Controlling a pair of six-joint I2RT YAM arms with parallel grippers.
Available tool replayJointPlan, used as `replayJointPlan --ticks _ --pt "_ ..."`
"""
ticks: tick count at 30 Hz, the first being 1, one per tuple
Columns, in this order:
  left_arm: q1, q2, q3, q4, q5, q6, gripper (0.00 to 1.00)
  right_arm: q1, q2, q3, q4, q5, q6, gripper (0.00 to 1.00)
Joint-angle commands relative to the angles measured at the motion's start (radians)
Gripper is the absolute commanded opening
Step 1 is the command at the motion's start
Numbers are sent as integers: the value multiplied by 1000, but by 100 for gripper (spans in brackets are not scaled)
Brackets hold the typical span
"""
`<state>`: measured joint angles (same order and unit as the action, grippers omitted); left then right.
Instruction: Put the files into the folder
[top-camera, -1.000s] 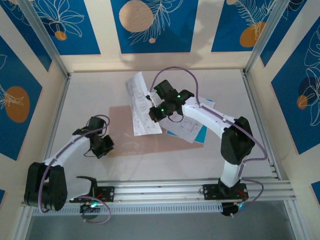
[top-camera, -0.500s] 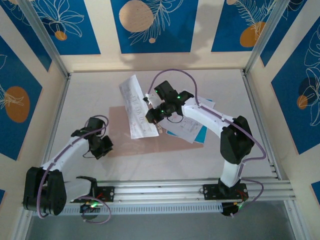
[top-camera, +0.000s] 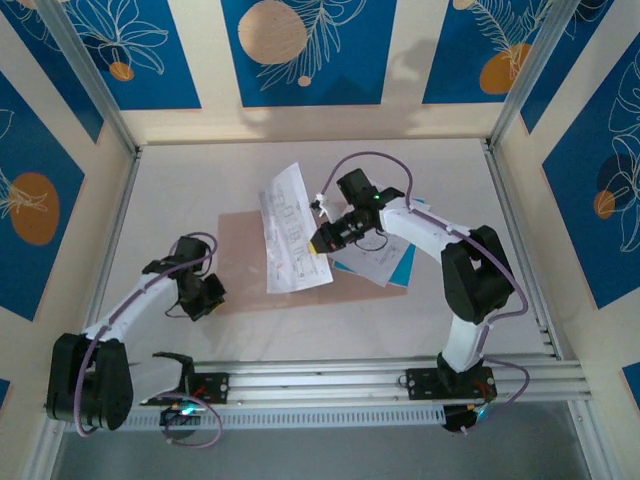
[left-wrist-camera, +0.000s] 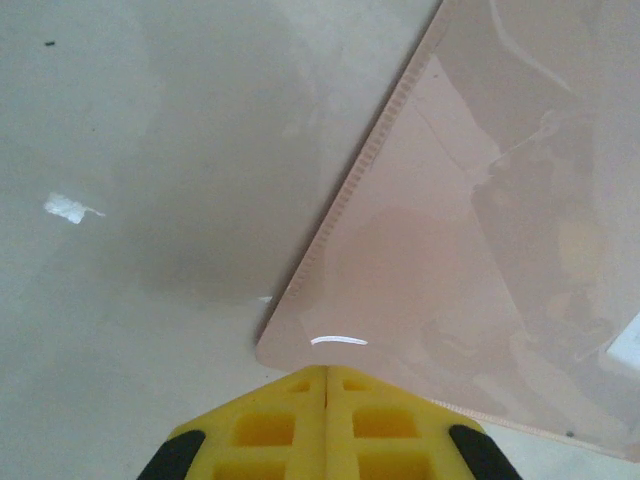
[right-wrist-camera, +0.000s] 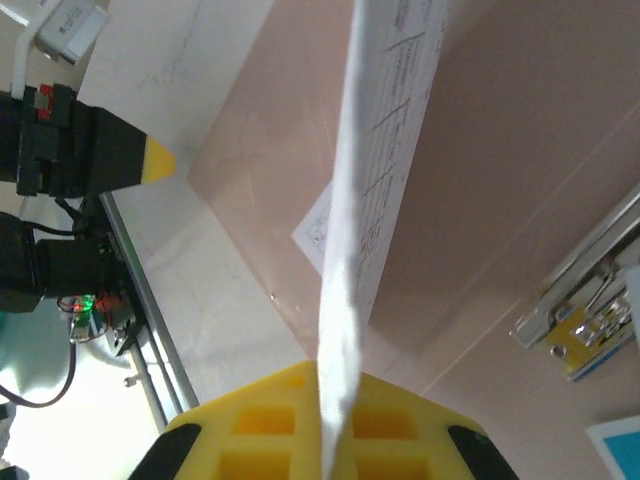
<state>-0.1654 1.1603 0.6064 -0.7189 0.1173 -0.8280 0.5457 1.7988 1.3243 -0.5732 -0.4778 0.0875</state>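
Files sit in two places. One white printed sheet (top-camera: 290, 228) is pinched at its edge by the right gripper (top-camera: 322, 240), whose jaws are closed on it, and it hangs tilted above the pinkish folder (top-camera: 245, 262). In the right wrist view this sheet (right-wrist-camera: 385, 130) runs edge-on out from between the yellow pads (right-wrist-camera: 250, 425), with the folder (right-wrist-camera: 520, 150) beneath. The other files (top-camera: 385, 262), including a cyan sheet (top-camera: 400, 272), lie on the right part of the folder, under the right arm. The left gripper (top-camera: 207, 296) is at the folder's near-left corner with its jaws fully closed. In the left wrist view its yellow pads (left-wrist-camera: 270, 425) meet just before that corner, and nothing shows between them.
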Motion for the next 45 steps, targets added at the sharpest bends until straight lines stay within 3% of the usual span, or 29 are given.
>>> replayJointPlan --ticks 1,15,25,45 --pt "26 10 -20 -19 -23 17 3 -9 -29 -38 40 -97 15 0" --pt "129 106 -33 23 5 50 0 -24 54 -115 205 -198 117 0" --pt "133 163 -55 71 16 47 0 -21 149 -99 302 -269 188 0" --pt "133 185 -37 93 63 52 0 35 274 -90 537 -275 408 0"
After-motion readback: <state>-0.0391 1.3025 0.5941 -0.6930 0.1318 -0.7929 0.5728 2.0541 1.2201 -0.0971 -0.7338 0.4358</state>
